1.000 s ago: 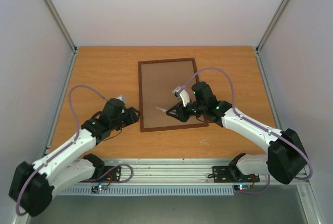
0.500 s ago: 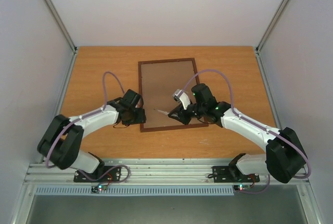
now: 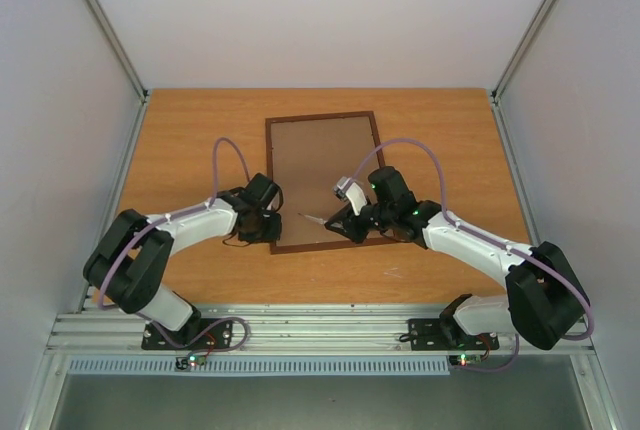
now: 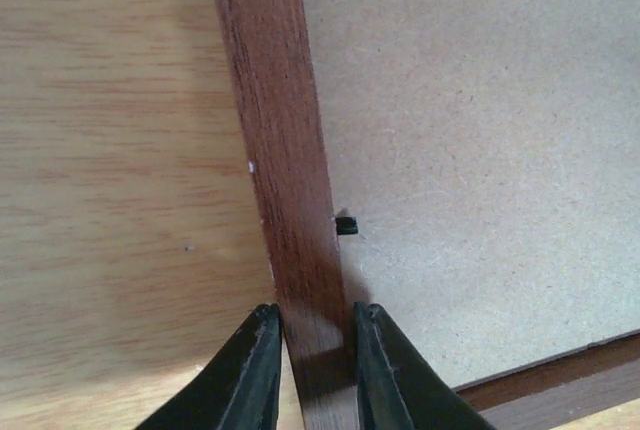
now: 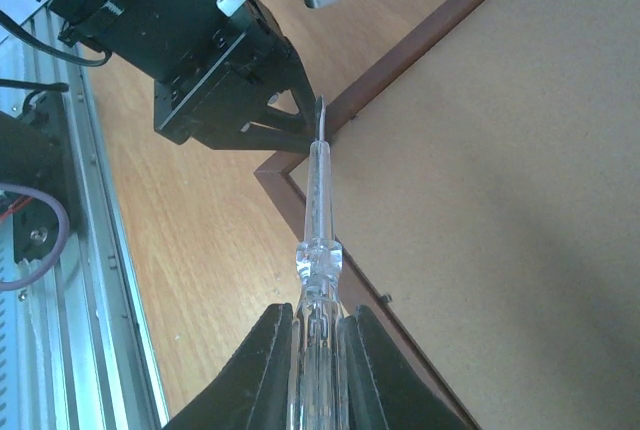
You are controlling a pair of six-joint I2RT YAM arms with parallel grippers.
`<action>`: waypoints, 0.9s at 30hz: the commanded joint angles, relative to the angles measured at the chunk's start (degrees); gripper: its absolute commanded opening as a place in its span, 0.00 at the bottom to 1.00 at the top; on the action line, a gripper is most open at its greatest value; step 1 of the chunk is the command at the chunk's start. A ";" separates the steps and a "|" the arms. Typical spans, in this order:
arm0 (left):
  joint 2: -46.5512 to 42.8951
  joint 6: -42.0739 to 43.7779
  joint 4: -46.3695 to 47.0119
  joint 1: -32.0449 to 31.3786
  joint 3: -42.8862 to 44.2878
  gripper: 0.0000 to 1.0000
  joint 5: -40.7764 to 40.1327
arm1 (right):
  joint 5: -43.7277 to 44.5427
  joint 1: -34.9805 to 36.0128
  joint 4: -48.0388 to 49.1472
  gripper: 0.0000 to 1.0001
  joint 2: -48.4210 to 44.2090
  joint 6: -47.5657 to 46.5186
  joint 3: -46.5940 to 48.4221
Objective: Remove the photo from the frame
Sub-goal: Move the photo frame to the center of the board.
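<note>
The frame (image 3: 321, 118) lies face down on the table, its plain brown back board (image 3: 322, 165) up. The photo is hidden beneath it. My left gripper (image 3: 272, 231) is at the frame's near-left corner. In the left wrist view (image 4: 315, 335) its fingers press both sides of the dark left rail (image 4: 275, 130). My right gripper (image 3: 341, 222) is shut on a clear-handled screwdriver (image 3: 314, 218) over the near edge of the back board. In the right wrist view (image 5: 318, 342) the screwdriver (image 5: 318, 205) points its tip at the near-left corner (image 5: 275, 168), just short of the left gripper (image 5: 215, 60).
A small black retaining tab (image 4: 346, 224) sits at the left rail's inner edge, and another (image 5: 387, 298) at the near rail. The wooden table (image 3: 200, 140) has walls on three sides. The aluminium base rail (image 3: 320, 330) runs along the near edge.
My left arm has come down at the frame's near-left corner and now straddles its rail. My right gripper with the screwdriver has shifted slightly nearer.
</note>
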 commanded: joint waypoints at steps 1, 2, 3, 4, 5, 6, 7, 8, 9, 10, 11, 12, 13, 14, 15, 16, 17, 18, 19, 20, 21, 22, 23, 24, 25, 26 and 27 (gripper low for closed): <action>-1.18 1.37 -2.54 -1.97 -0.55 0.20 0.15 | -0.31 -0.28 2.12 0.01 0.11 -0.07 -0.72; -1.66 1.55 -2.63 -2.74 -0.77 0.19 -0.25 | -0.48 -0.29 1.99 0.01 0.06 -0.02 -0.69; -2.23 1.84 -2.58 -3.38 -1.03 0.18 -0.42 | -0.76 -0.36 1.81 0.01 0.04 0.02 -0.69; -2.73 2.01 -2.62 -3.96 -1.33 0.18 -0.41 | -1.00 -0.36 1.63 0.01 0.04 0.02 -0.69; -3.27 2.17 -2.51 -4.41 -1.63 0.16 -0.21 | -1.40 -0.29 1.34 0.01 0.12 0.08 -0.69; -3.97 2.29 -2.27 -4.81 -2.11 0.14 0.09 | -1.77 -0.29 0.86 0.01 0.24 -0.17 -0.52; -4.41 2.35 -1.88 -5.16 -2.73 0.13 0.41 | -2.29 -0.33 0.28 0.01 0.41 -0.48 -0.33; -5.33 2.52 -1.28 -5.41 -3.47 0.13 0.76 | -2.69 -0.22 -0.09 0.01 0.68 -0.79 -0.16; -6.08 2.62 -1.07 -5.56 -4.20 0.12 0.90 | -3.07 -0.23 -0.61 0.01 1.04 -0.98 0.10; -6.81 2.58 -1.04 -5.68 -4.86 0.11 1.00 | -3.68 -0.22 -1.26 0.01 1.46 -1.17 0.50; -7.69 2.57 -1.16 -5.71 -5.48 0.11 0.90 | -4.39 -0.23 -1.92 0.01 1.73 -1.31 0.93; -8.52 2.44 -1.21 -5.68 -6.18 0.11 0.68 | -5.08 -0.16 -2.54 0.01 2.05 -1.40 1.17; -9.36 1.96 -1.20 -5.79 -6.89 0.11 0.69 | -5.66 -0.07 -3.09 0.01 2.29 -1.41 1.58; -10.24 1.69 -1.10 -5.78 -7.46 0.11 1.00 | -6.06 0.09 -3.66 0.01 2.39 -1.51 1.85; -11.11 1.34 -0.93 -5.76 -8.21 0.11 1.30 | -6.23 0.33 -4.35 0.01 2.52 -1.70 2.11; -12.08 0.88 -0.53 -5.76 -8.97 0.11 1.61 | -6.25 0.62 -5.01 0.01 2.61 -1.69 2.43; -12.97 0.06 -0.05 -5.73 -9.74 0.12 1.90 | -6.36 0.87 -5.62 0.01 2.90 -1.55 2.84; -13.79 -0.73 0.34 -5.80 -10.53 0.12 1.97 | -6.61 0.99 -6.28 0.01 3.32 -1.38 3.05; -14.47 -1.42 0.76 -5.81 -11.18 0.12 1.94 | -6.76 1.22 -6.41 0.01 3.76 -1.10 3.11; -15.02 -2.50 1.23 -5.74 -12.03 0.12 2.10 | -6.82 1.35 -6.47 0.01 4.39 -0.72 3.01; -15.54 -3.05 2.01 -5.85 -12.76 0.12 2.50 | -6.91 1.83 -6.63 0.01 5.01 -0.65 3.01; -15.93 -3.76 2.74 -5.88 -13.50 0.13 2.93 | -6.83 2.26 -6.87 0.01 5.61 -0.70 3.18; -16.40 -4.44 3.54 -5.85 -14.22 0.13 3.21 | -6.64 2.79 -7.01 0.01 6.31 -0.83 3.37; -16.79 -4.87 4.02 -5.87 -14.81 0.15 3.36 | -6.61 3.21 -6.98 0.01 6.98 -0.87 3.55; -17.27 -5.39 4.25 -5.85 -15.31 0.16 3.38 | -6.68 3.76 -6.77 0.01 7.58 -0.88 3.65; -17.79 -5.75 4.34 -5.89 -15.68 0.17 3.24 | -6.63 4.17 -6.63 0.01 8.19 -0.88 3.77; -18.37 -6.41 4.51 -5.89 -16.04 0.17 2.96 | -6.46 4.57 -6.30 0.01 8.73 -0.88 3.73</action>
